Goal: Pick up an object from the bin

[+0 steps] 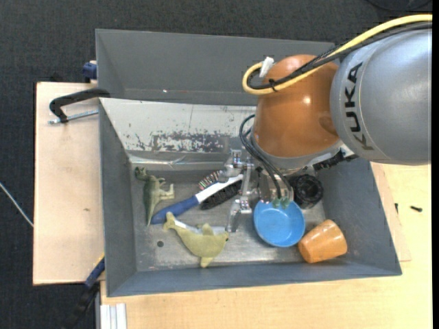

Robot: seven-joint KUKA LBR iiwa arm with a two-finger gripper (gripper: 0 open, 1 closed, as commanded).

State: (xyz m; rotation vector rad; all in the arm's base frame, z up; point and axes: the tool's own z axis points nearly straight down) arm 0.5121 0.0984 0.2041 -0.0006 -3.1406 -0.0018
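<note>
Where the brush (206, 195) lies, gripper (241, 214) points down

A: Site type?

B: Robotics lab, by the look of it. Big grey industrial arm (394, 94) comes in from the right, KUKA lettered on its casing. Orange cover (295, 112) on the wrist, yellow cable (357, 38) looped over it.

A: Anything else?

B: Grey metal bin (206, 60) sits under the arm. Odd mix inside: green toy dinosaur (152, 194), blue cup (278, 226), orange cup (322, 242), blue-handled brush (206, 195). Dark carpet (206, 2) on the far side. No household furniture about.
</note>
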